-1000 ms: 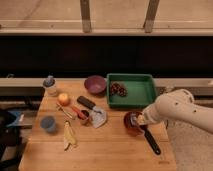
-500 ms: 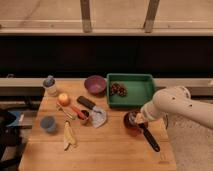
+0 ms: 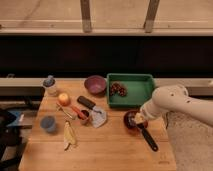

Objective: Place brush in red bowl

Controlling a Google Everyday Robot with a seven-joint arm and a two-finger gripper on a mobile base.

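Observation:
The red bowl (image 3: pixel 131 121) sits on the wooden table (image 3: pixel 100 150) at the right, just in front of the green tray. The long dark brush (image 3: pixel 147 137) lies slanted with its upper end at the bowl's right rim and its lower end resting on the table toward the front right. My gripper (image 3: pixel 138 119) hangs over the bowl's right edge, at the brush's upper end, on the white arm (image 3: pixel 172 100) that comes in from the right.
A green tray (image 3: pixel 131 89) with dark fruit stands behind the bowl. A purple bowl (image 3: pixel 95 84), a black block tool (image 3: pixel 86 102), a red-handled utensil (image 3: pixel 76 111), an orange fruit (image 3: pixel 63 98), a blue cup (image 3: pixel 48 123), a banana (image 3: pixel 68 135) and a small jar (image 3: pixel 49 86) fill the left half.
The arm has drawn slightly left and lowered toward the bowl. The brush's upper end now sits nearer the bowl's rim.

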